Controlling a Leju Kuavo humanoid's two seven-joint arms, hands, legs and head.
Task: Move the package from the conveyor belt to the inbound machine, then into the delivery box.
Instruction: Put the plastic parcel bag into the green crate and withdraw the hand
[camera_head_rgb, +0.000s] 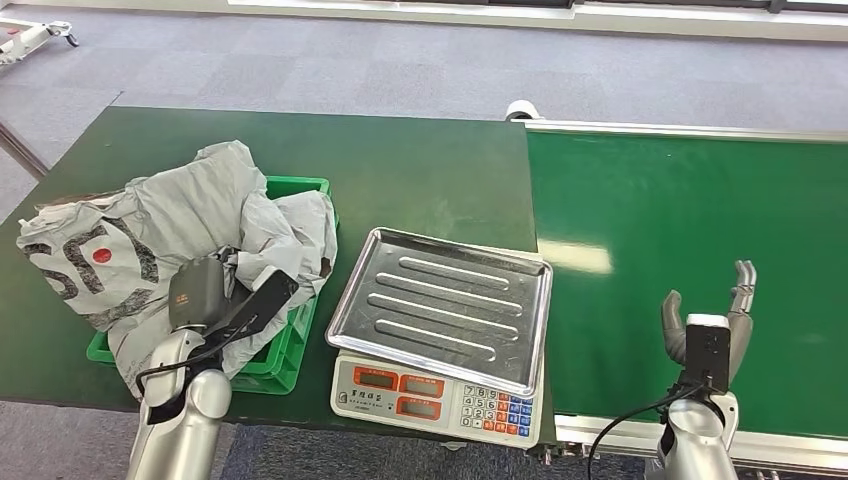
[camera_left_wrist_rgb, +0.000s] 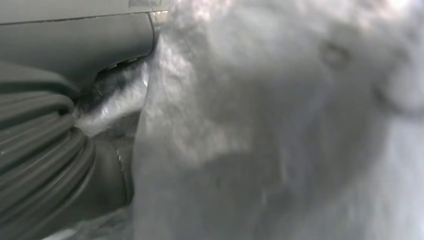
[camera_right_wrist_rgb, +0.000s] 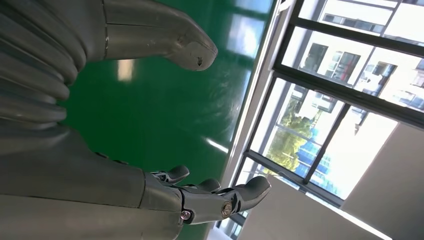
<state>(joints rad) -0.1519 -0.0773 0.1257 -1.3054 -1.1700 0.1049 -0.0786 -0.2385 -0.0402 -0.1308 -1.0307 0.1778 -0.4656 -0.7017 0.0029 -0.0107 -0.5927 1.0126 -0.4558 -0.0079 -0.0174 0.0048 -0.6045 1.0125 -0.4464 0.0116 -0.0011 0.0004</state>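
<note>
A crumpled grey package (camera_head_rgb: 215, 200) lies heaped in and over the green crate (camera_head_rgb: 303, 186) on the left table. My left hand (camera_head_rgb: 255, 300) reaches into the crate from the near side and lies against the grey plastic. Close to that hand, the package (camera_left_wrist_rgb: 280, 130) presses in and hides the fingers, so I cannot tell whether they grip it. My right hand (camera_head_rgb: 712, 320) stands upright over the near part of the green conveyor belt (camera_head_rgb: 680, 200), fingers apart and holding nothing. Its thumb (camera_right_wrist_rgb: 165, 42) and fingers (camera_right_wrist_rgb: 210, 197) are spread above bare belt.
A scale (camera_head_rgb: 430, 398) with a silver tray (camera_head_rgb: 440, 300) sits between crate and belt at the table's near edge. A part of the grey package with black print and a red dot (camera_head_rgb: 90, 260) overhangs the crate's left side. Carpet floor lies beyond the table.
</note>
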